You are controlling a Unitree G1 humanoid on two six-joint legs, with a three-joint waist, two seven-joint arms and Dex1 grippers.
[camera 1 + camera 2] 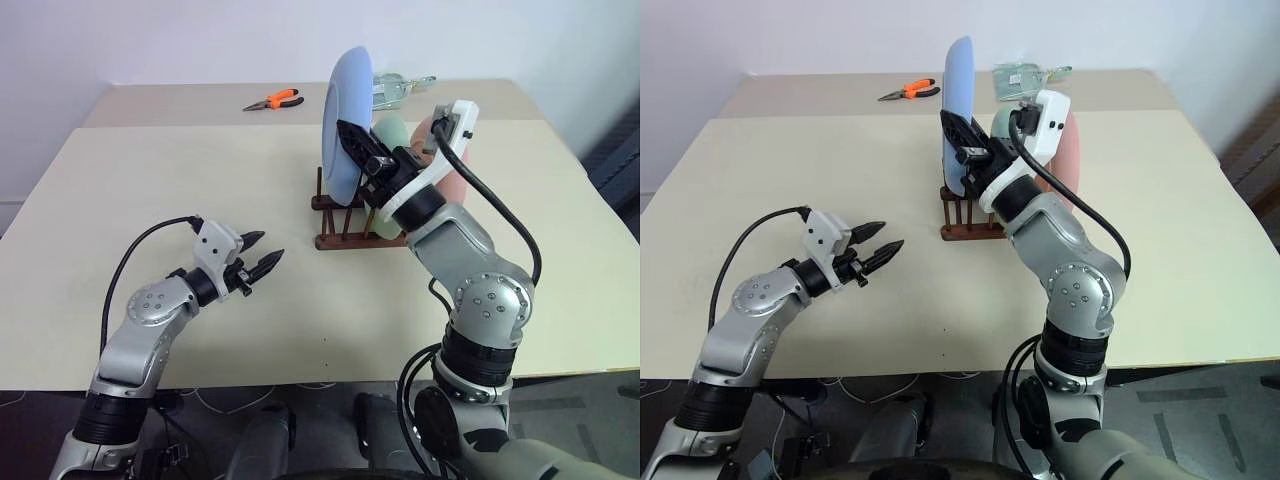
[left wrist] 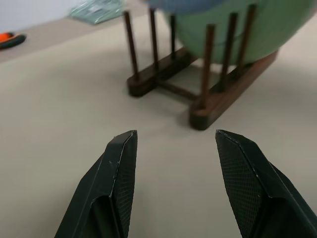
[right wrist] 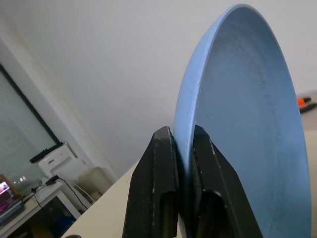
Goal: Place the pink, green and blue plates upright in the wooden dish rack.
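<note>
Left gripper (image 1: pixel 260 255), jaws parted and empty, is held low over the table (image 1: pixel 150 180); blue plate (image 1: pixel 345 110), pinched at its rim by the right gripper (image 1: pixel 352 135) above the wooden dish rack (image 1: pixel 335 225), could be knocked against the pegs or green plate (image 1: pixel 392 135) if lowered askew.

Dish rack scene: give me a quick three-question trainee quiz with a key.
1. True or false: the right end effector is shut on the round light blue plate.
2. Which plate already stands in the dark brown wooden dish rack? A pale mint green B light blue C none
3. What orange-handled tool lies at the table's far side?

Key: 1 true. 2 A, the pale mint green plate. 3 Orange-handled pliers.
</note>
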